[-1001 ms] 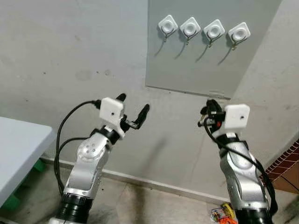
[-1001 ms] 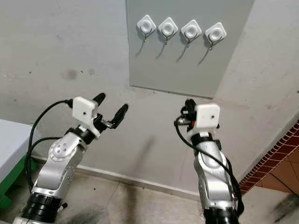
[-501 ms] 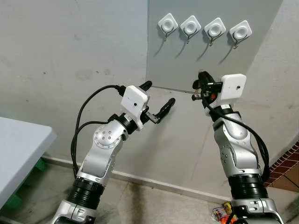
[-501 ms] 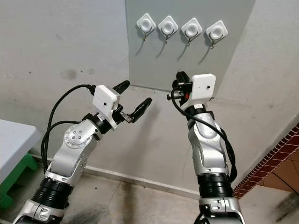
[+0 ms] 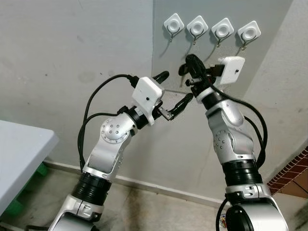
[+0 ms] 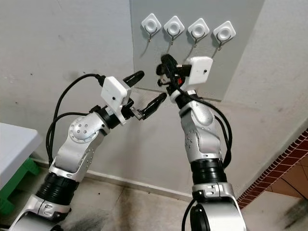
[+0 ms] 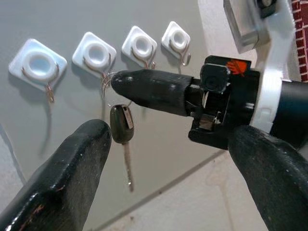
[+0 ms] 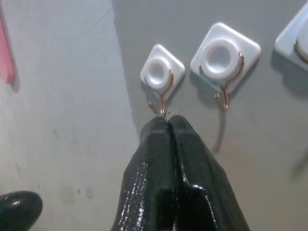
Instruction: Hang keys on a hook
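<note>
While the left hand (image 5: 169, 91) waits at frame centre, fingers apart and empty, the right hand (image 7: 120, 79) beside it pinches the ring of the keys (image 7: 121, 132). Hooks (image 5: 173, 24): upper right; lift the ring squarely over one hook tip, then lower it.

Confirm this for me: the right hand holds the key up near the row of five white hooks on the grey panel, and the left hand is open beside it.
One detail is wrong: the grey panel carries four white hooks, not five, as the left eye view shows. The rest stands: the right hand holds the key up near that row, and the left hand is open beside it.
</note>
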Robot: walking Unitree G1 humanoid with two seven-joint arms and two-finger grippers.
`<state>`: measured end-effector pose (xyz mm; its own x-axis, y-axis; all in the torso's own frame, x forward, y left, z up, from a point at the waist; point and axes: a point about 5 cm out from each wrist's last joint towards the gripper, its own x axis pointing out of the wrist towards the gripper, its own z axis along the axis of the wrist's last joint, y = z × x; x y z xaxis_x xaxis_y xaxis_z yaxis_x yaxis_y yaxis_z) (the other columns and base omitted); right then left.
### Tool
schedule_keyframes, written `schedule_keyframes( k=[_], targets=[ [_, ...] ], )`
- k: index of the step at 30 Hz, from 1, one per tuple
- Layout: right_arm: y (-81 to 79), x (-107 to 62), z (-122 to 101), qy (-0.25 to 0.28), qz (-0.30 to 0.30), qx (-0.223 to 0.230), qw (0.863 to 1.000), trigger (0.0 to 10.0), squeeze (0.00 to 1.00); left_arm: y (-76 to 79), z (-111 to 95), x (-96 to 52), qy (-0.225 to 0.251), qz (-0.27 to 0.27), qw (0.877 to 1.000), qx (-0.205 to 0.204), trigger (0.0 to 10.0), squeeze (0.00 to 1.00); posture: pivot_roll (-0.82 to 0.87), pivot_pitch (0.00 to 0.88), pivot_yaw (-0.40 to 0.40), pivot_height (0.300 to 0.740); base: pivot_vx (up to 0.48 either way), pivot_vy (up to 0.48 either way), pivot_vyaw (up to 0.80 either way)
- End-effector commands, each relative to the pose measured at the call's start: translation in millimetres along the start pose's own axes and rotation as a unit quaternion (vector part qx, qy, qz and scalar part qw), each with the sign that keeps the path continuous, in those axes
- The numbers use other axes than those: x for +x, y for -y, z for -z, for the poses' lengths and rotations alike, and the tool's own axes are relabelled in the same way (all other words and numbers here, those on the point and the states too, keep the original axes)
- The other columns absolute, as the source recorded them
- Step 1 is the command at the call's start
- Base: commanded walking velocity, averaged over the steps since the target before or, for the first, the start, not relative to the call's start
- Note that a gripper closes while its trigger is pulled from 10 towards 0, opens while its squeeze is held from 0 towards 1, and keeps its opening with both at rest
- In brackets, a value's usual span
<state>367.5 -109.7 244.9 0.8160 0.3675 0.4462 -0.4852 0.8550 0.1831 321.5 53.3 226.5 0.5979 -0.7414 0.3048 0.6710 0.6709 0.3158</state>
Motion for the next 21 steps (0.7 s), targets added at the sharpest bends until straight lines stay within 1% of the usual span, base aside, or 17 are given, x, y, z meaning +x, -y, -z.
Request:
schedule_keyframes(
  k=[1,2,6,7,8,10,12,16,21],
  targets=[
    [-0.6,5.9,-5.4,0.013,-0.003,0.013,1.0,10.0,0.0,-5.4,-2.8,1.3,0.003,-0.001,1.0,0.006,10.0,0.0,-0.06,0.0,0.001,0.74,0.0,0.0,0.0],
    [0.5,9.6,-7.4,0.018,-0.002,0.021,1.0,10.0,0.0,-7.6,-3.7,1.9,0.004,-0.004,1.0,0.007,10.0,0.0,-0.06,0.0,0.0,0.74,0.0,0.0,0.0],
    [2.1,14.8,-9.6,0.023,0.001,0.029,0.999,10.0,0.0,-10.1,-5.2,3.1,0.007,-0.008,1.0,0.008,10.0,0.0,-0.06,0.0,0.0,0.74,0.0,0.0,0.0],
    [4.0,17.9,-11.6,0.03,0.008,0.04,0.999,10.0,0.0,-11.3,-5.8,3.2,0.008,-0.01,1.0,0.008,10.0,0.0,-0.06,0.0,0.0,0.74,0.0,0.0,0.0],
    [4.0,17.9,-11.6,0.03,0.008,0.04,0.999,10.0,0.0,-11.3,-5.8,3.2,0.008,-0.01,1.0,0.008,10.0,0.0,-0.06,0.0,0.0,0.74,0.0,0.0,0.0],
    [6.9,21.3,-13.4,0.037,0.019,0.061,0.997,10.0,0.0,-13.0,-5.9,3.0,0.009,-0.013,1.0,0.007,10.0,0.0,-0.06,0.0,-0.001,0.74,0.0,0.0,0.0],
    [7.6,21.9,-13.6,0.038,0.022,0.066,0.997,10.0,0.0,-13.3,-5.9,2.9,0.009,-0.014,1.0,0.007,10.0,0.0,-0.06,0.0,-0.001,0.74,0.0,0.0,0.0],
    [11.1,25.9,-12.9,0.04,0.036,0.1,0.994,10.0,0.0,-14.0,-6.1,2.7,0.009,-0.016,1.0,0.007,10.0,0.0,-0.06,0.0,0.0,0.74,0.0,0.0,0.0],
    [15.6,30.0,-8.7,0.036,0.057,0.171,0.983,10.0,0.0,-14.5,-7.8,3.5,0.011,-0.016,1.0,0.008,10.0,0.0,-0.05,0.0,0.001,0.74,0.0,0.0,0.0]
  ],
)
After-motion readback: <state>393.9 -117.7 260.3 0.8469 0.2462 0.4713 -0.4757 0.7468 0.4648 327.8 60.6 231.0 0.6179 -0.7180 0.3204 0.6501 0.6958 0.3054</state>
